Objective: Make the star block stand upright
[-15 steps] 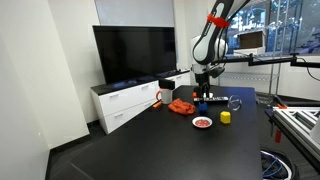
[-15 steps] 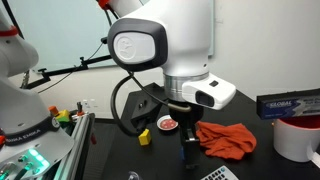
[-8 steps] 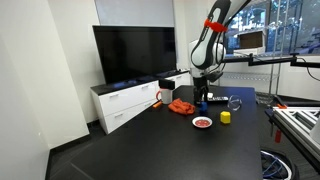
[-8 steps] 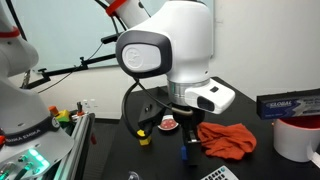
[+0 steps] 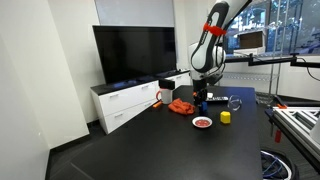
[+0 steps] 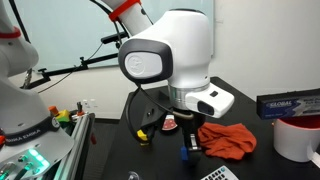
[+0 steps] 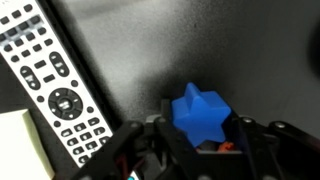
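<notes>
Gripper [image 7: 201, 140] clamps the blue star block [image 7: 200, 110] at lower centre, hiding its base; star face tilts toward the wrist camera, long axis unclear.

Robotics lab: one robot arm [image 6: 20, 85], television [image 5: 133, 55].

Plain white wall [image 5: 60, 70] w/ a big black flat-screen TV [image 5: 132, 55] on a low white cabinet [image 5: 125, 103]; dark grey floor [image 5: 85, 135] below. Wide matte black table [image 5: 150, 150] in front, glass windows [image 5: 290, 25] at the back, light bright & even.
</notes>
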Controlling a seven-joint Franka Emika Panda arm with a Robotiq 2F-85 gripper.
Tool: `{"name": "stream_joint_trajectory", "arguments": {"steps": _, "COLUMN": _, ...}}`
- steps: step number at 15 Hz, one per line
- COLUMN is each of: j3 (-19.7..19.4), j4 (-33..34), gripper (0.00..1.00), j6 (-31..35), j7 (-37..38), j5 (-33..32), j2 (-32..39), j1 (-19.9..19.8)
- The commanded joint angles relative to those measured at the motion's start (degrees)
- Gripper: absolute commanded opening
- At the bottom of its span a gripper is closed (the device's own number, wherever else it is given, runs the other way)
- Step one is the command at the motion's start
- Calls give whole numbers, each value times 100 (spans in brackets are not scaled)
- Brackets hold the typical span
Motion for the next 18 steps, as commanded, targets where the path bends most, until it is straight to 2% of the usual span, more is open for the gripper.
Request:
{"name": "stream_joint_trajectory", "arguments": {"steps": 1, "j3": 2, "j4": -62, "gripper": 20, "j6": 113, "j7": -5, "j5": -89, "j2": -199, "j1": -49}}
{"name": "stream_joint_trajectory", "arguments": {"steps": 4, "j3": -274, "j4": -320, "gripper": 20, "j6": 263, "j7": 82, "j5": -696, "j2": -565, "j1": 180}}
{"name": "stream_joint_trajectory", "arguments": {"steps": 7, "j3": -747, "j4": -539, "gripper": 20, "j6": 812, "j7": 431, "j5": -1881, "j2": -760, "j1": 515}}
{"name": "stream_joint_trajectory", "arguments": {"steps": 8, "j3": -956, "j4": -639, "gripper": 20, "j6": 1229, "j7": 736, "j5": -2337, "j2": -729, "j1": 654}}
{"name": "stream_joint_trajectory", "arguments": {"steps": 10, "j3": -1230, "j4": -890, "gripper": 20, "j6": 2138, "j7": 1270, "j5": -2685, "j2": -695, "j1": 829}}
{"name": "stream_joint_trajectory", "arguments": {"steps": 12, "j3": -1566, "j4": -1129, "gripper": 20, "j6": 3054, "j7": 1672, "j5": -2844, "j2": -566, "j1": 1121}}
{"name": "stream_joint_trajectory", "arguments": {"steps": 14, "j3": -2247, "j4": -1271, "gripper": 20, "j6": 4019, "j7": 1824, "j5": -2796, "j2": -289, "j1": 1767}}
{"name": "stream_joint_trajectory", "arguments": {"steps": 16, "j3": -2884, "j4": -1425, "gripper": 20, "j6": 4953, "j7": 1437, "j5": -2222, "j2": 13, "j1": 2468}}
{"name": "stream_joint_trajectory", "arguments": {"steps": 18, "j3": -3235, "j4": -1607, "gripper": 20, "j6": 5789, "j7": 1200, "j5": -1628, "j2": 314, "j1": 2966}}
